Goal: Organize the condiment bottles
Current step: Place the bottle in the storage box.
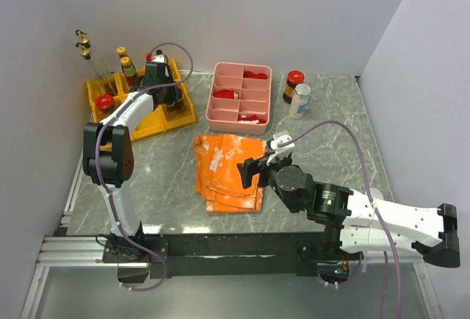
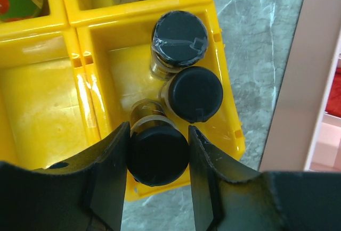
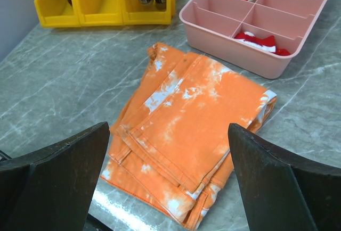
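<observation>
Clamping a black-capped jar (image 2: 157, 156) in the yellow bin (image 2: 122, 76) beside two others, the left gripper (image 2: 158, 135) seems mid-placement, several bottles (image 1: 129, 69) binned; the right gripper (image 3: 168, 130) gapes empty above the orange cloth (image 3: 192, 98); right of the pink tray (image 1: 235, 128), a red-capped jar (image 1: 294, 86) and silver-capped bottle (image 1: 299, 102) remain unsorted.

Bins (image 2: 42, 98): were plain yellow.
Bench (image 1: 161, 179): was grey, marbled with pale veins.
Cloth (image 1: 229, 172): was orange, blotched white.
Tray (image 1: 211, 109): was pink.
Pieces (image 1: 255, 76): were red.
Binned bottles (image 2: 179, 38): had black, yellow or red caps.
Dark bottle (image 1: 294, 86): had a red cap.
White bottle (image 1: 299, 102): had a silver cap.
</observation>
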Robot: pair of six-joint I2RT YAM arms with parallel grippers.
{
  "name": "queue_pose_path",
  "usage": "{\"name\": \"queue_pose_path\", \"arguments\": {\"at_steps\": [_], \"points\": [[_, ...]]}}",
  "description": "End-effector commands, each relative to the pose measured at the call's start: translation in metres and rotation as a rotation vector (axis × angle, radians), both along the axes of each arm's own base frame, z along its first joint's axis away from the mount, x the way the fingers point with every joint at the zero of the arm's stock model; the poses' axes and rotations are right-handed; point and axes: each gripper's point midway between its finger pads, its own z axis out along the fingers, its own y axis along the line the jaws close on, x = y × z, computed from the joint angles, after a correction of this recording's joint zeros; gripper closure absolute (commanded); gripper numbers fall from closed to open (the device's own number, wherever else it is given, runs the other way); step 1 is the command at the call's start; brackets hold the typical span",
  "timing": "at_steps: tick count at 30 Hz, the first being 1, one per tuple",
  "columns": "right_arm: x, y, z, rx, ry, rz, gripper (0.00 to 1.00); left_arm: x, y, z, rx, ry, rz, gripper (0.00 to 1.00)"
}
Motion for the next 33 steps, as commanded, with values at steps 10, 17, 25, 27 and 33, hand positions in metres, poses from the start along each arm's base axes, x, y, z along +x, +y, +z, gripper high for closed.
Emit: {"name": "queue_pose_path", "arguments": {"at_steps": [10, 17, 25, 27, 33], "points": [[-0.002, -0.006, 0.024, 0.083, -0.029, 0.000, 0.00, 0.015, -0.006, -0.005, -0.033, -0.040, -0.029, 0.37], [-0.011, -0.002, 0.031, 0.118, -0.003, 0.057, 0.00, 0.012, -0.007, 0.006, -0.037, -0.035, -0.037, 0.29], [0.004, 0.002, 0.013, 0.110, 0.137, -0.086, 0.00, -0.006, -0.027, 0.067, -0.149, -0.087, -0.107, 0.01], [0.011, -0.002, 0.006, 0.093, 0.167, -0.143, 0.00, -0.016, -0.029, 0.083, -0.163, -0.095, -0.121, 0.03], [0.038, -0.031, 0.003, 0.151, 0.235, -0.335, 0.00, -0.051, -0.040, 0.129, -0.218, -0.119, -0.194, 0.04]]}}
